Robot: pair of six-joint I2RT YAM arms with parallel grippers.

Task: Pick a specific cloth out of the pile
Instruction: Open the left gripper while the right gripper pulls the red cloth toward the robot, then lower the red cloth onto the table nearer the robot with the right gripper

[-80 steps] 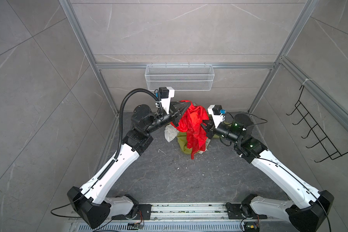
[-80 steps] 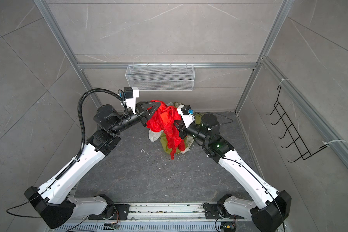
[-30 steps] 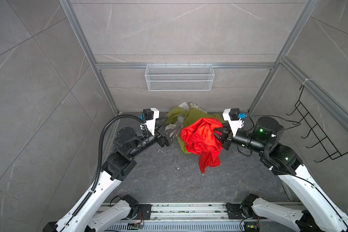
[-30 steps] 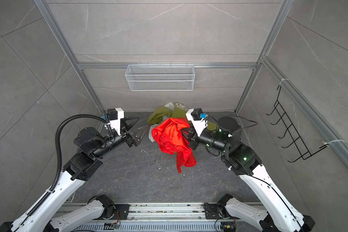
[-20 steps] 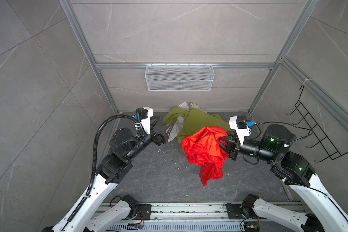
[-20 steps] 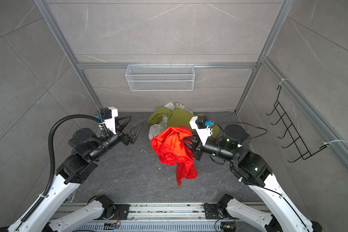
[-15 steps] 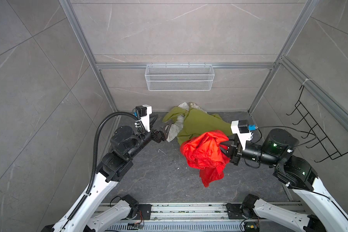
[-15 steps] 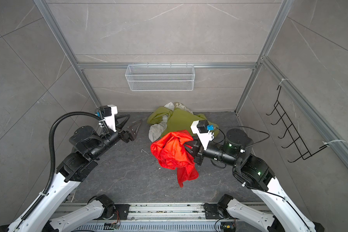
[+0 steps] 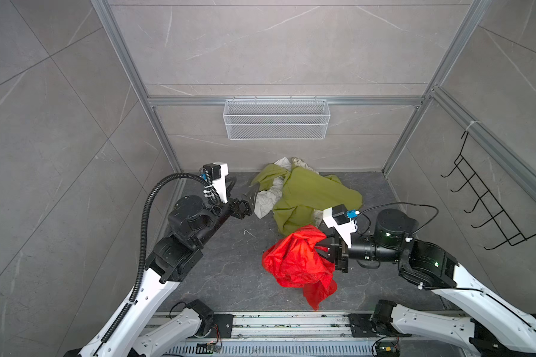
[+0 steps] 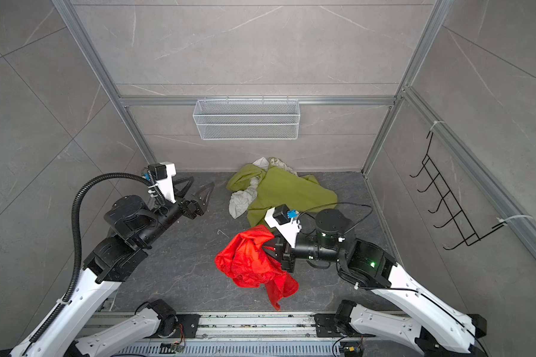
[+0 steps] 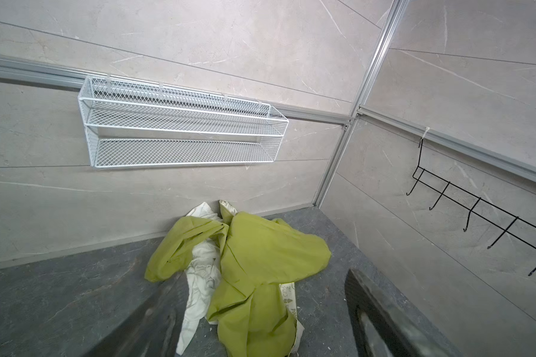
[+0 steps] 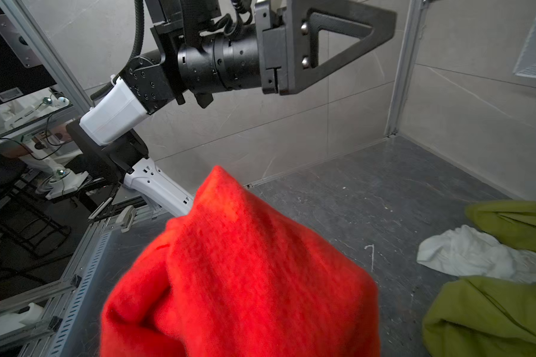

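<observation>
Carried forward from above the pile, the red cloth now hangs nearer the front rail, and the left arm has drawn back toward the left wall.

Right gripper: jaws pressed together on a bunched fold of the red cloth, which droops below it in loose folds with one tail pointing to the front rail. Whether that tail touches the floor cannot be told.

Left gripper: jaws spread wide and holding nothing. The left wrist view shows both fingers apart, with the pile lying beyond them, untouched.

Pile: the olive-green cloth, the white cloth and a printed cream cloth lie against the back wall, under the wire basket. In both top views the red cloth's upper edge seems to meet the olive-green one, but the right wrist view shows bare floor between the red cloth and the heap, so the two are apart.

Progress: the chosen cloth is singled out, gripped and clear of the others, so the main step appears done. What probably remains is to set it down away from the pile and let go without dragging other fabric along.
</observation>
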